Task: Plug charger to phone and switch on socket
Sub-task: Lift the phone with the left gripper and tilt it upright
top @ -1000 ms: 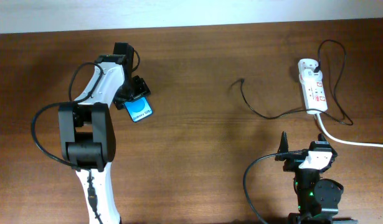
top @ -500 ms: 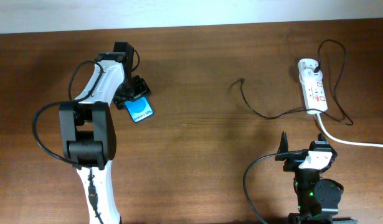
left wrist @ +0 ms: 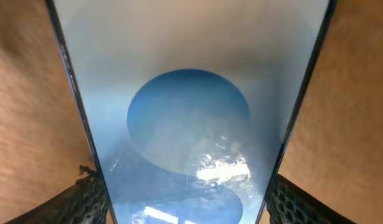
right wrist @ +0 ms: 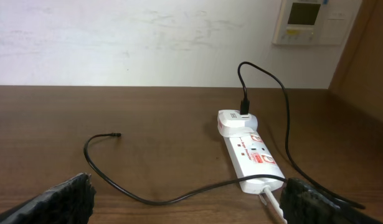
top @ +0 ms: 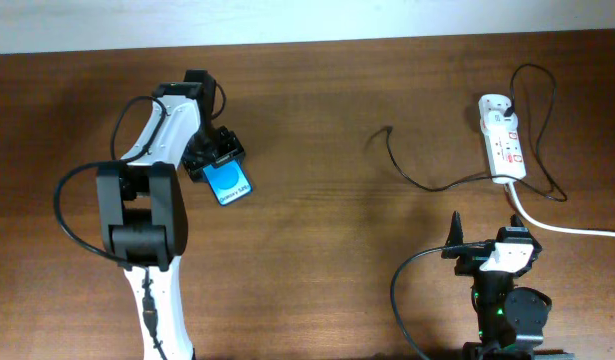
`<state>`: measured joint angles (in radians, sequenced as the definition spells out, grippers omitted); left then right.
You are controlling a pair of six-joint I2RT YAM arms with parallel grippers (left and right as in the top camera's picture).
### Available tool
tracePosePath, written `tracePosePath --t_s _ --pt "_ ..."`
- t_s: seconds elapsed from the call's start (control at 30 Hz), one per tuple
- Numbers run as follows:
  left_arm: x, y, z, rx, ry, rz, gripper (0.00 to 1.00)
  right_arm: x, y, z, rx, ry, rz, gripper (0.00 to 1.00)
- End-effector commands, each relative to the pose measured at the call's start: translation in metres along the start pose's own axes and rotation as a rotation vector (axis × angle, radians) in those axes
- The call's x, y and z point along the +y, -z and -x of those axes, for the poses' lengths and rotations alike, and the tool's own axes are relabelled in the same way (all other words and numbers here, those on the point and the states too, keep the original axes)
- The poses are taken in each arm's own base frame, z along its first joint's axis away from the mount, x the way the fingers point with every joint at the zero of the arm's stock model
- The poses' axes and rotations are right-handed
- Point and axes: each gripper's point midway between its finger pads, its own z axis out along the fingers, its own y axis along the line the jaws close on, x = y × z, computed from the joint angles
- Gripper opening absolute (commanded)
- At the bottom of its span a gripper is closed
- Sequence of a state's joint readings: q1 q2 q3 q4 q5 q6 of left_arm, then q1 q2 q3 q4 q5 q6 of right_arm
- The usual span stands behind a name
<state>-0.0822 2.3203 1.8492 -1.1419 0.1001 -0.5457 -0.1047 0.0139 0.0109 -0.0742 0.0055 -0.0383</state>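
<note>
- Though closed, not pressed together: left gripper (top: pixel 215 152) pinching the phone (top: pixel 231 183) by its two long edges, mesh-covered fingers (left wrist: pixel 79 202) tight against either side.
- Phone over the left half of the worktop (top: pixel 317 260), toward the far edge; blue screen up, darker circle showing, free end pointing toward the front edge and slightly right. Cannot tell whether lifted or resting on the wood.
- Right gripper (right wrist: pixel 188 196) spread wide, pinching nothing; raised near the front edge, right side, facing the far edge.
- Socket (top: pixel 502 140) flat near the far right corner, lengthwise from far to front; thick white cord (top: pixel 562 226) leaving its front end toward the right edge.
- Charger (top: pixel 427 187) plugged in at the socket's far end, looping round its right side, then trailing left across the worktop.
- Plug tip (top: pixel 388 130) loose on the wood, left of the socket, well apart from the phone.
</note>
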Motion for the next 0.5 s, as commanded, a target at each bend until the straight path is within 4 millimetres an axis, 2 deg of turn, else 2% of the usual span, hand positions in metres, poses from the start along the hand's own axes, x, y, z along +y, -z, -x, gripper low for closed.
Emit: tracePosePath --t_s 0.0,0.2,0.47 --pt "-0.013 0.002 -0.006 0.054 0.006 -0.053 0.69 0.003 0.0 -0.002 0.002 0.007 0.015 0.99" --pt "-0.023 0.011 -0.014 0.102 -0.021 -0.108 0.7 0.003 0.0 -0.002 0.002 0.007 0.015 0.98" --pt "-0.022 0.017 -0.033 0.187 -0.053 -0.125 0.69 0.003 0.0 -0.002 0.002 0.007 0.015 0.99"
